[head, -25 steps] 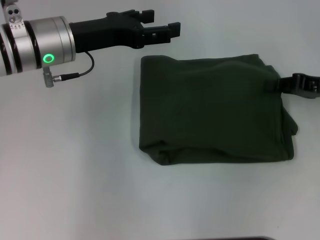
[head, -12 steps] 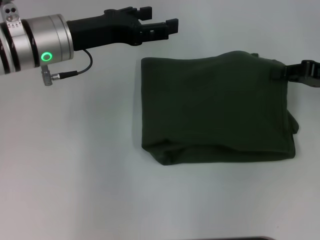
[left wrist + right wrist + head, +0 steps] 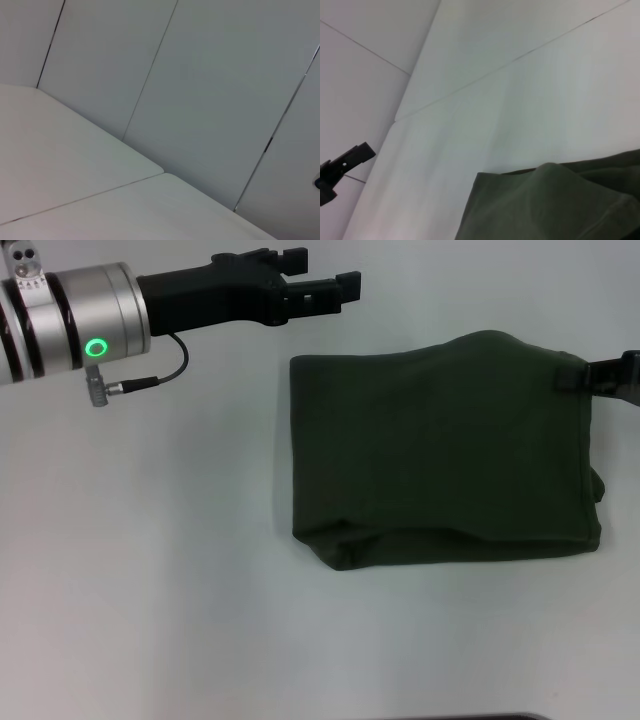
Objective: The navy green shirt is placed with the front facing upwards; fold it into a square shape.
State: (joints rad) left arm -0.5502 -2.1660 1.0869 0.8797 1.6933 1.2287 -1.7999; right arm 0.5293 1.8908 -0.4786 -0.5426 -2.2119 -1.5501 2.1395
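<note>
Garment: dark olive-green cotton shirt (image 3: 440, 450), folded into a near-square on the white table (image 3: 150, 590).
Right gripper (image 3: 612, 378): clenched on the far right corner.
Left gripper (image 3: 325, 285): released, hovering clear.
Risk: dragging that corner could undo the fold.

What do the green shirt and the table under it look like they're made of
The dark olive green shirt looks like soft matte knit fabric, probably cotton: it slumps into rounded folds, bunches at its edges and shows no sheen. The table seems a hard, smooth white laminate or painted board with a faint satin look; a thin seam between panels shows in the left wrist view. Neither material is certain from looks alone.
</note>
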